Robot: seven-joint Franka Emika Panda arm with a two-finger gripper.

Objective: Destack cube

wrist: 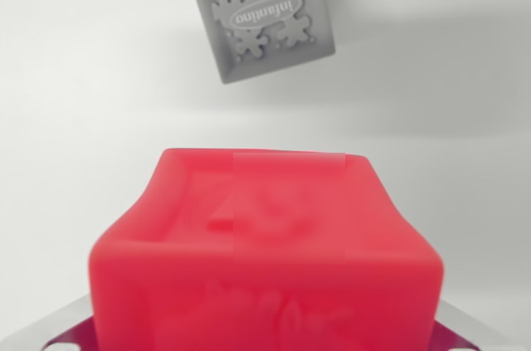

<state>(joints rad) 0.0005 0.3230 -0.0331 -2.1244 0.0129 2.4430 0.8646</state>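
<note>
White, smooth and matte, the bench (75, 119) filled nearly the whole wrist view and made up all the background; no wall, edge or other part of the room showed beyond it. Soft grey shadows lay across it, one broad band running toward the wrist view's right at mid height and a fainter one near the upper right corner.

Next in size was the red cube (265, 260), very close to the camera and out of focus, taking up the lower middle of the picture. Its upper face was recessed inside a raised rim and carried a blurred relief shape; the face turned toward the camera also bore raised patterns, too blurred to read. At its lower corners, pale grey and dark purple parts of the jaws (265, 336) flanked it on both sides, so the cube sat between them; whether they pressed on it or merely stood alongside could not be told.

Smallest was the grey cube (260, 15), resting on the bench near the top centre, well apart from the red one and turned at an angle. Its top face showed raised puzzle-piece shapes around an oval with lettering seen upside down.
</note>
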